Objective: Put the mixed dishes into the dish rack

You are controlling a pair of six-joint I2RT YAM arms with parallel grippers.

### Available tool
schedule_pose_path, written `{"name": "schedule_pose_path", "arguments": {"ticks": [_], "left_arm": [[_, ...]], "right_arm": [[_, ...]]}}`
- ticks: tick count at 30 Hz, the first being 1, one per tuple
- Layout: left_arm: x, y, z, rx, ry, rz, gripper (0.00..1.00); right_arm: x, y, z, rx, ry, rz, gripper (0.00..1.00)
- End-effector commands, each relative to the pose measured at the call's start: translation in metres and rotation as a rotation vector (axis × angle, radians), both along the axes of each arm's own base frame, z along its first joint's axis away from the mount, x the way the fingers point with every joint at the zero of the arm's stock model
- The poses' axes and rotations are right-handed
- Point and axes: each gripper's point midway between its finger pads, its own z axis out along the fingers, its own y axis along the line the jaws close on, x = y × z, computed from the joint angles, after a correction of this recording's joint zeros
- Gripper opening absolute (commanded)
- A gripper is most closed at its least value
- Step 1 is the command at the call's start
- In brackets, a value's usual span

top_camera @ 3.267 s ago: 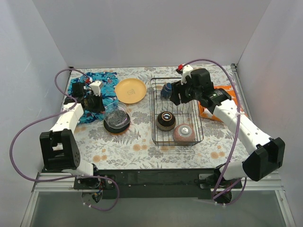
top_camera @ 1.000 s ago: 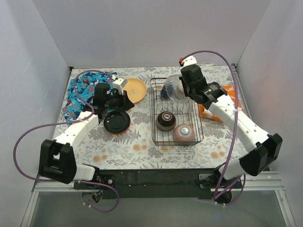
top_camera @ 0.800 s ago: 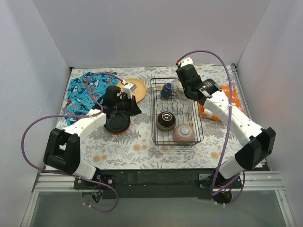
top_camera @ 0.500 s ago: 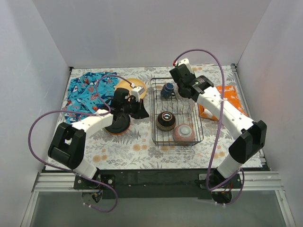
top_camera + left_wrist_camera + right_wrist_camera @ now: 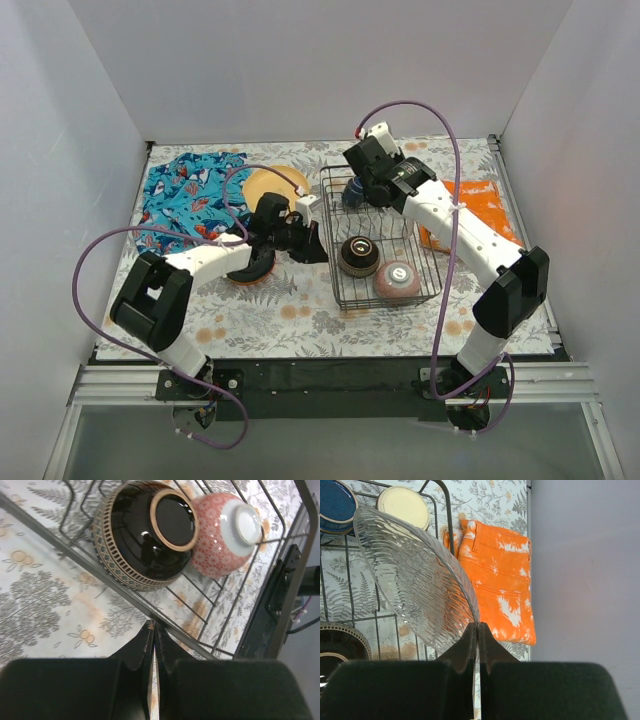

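In the rack (image 5: 398,238) sit mug (image 5: 335,507), cup (image 5: 403,506), brown bowl (image 5: 358,255) and pink bowl (image 5: 398,281); right gripper (image 5: 476,630) clamps a clear plate (image 5: 415,580), left gripper (image 5: 152,630) is clenched empty, yellow plate (image 5: 262,183) and dark plate (image 5: 255,270) wait outside.

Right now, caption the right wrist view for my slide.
Right gripper pinching a clear ribbed plate over the dish rack, orange jeans beyond.

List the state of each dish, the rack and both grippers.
dish rack: partly loaded
left gripper: shut at rack rim
right gripper: shut on glass plate
glass plate: held tilted over rack
dark bowl: upside down in rack
pink bowl: upside down in rack
blue mug: in rack
yellow plate: on table
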Motion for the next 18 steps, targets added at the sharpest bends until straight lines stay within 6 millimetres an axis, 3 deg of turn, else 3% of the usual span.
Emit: {"name": "schedule_pose_path", "arguments": {"ticks": [1, 6, 10, 14, 18], "left_arm": [[-0.024, -0.030, 0.031, -0.099, -0.064, -0.173, 0.00], [-0.029, -0.030, 0.037, -0.086, -0.090, -0.182, 0.00], [-0.031, -0.018, 0.041, -0.042, -0.153, -0.170, 0.00], [-0.035, -0.005, 0.035, -0.002, -0.159, -0.128, 0.00], [-0.032, 0.004, 0.038, 0.034, -0.184, -0.083, 0.00]], "right_arm": [[0.006, -0.003, 0.019, -0.081, -0.078, -0.012, 0.01], [0.006, -0.010, 0.025, -0.155, -0.141, -0.068, 0.01], [0.003, -0.006, 0.021, -0.092, -0.156, -0.089, 0.01], [-0.001, 0.000, 0.009, -0.130, -0.123, -0.101, 0.01], [-0.003, -0.001, 0.012, -0.158, -0.135, -0.133, 0.01]]}}
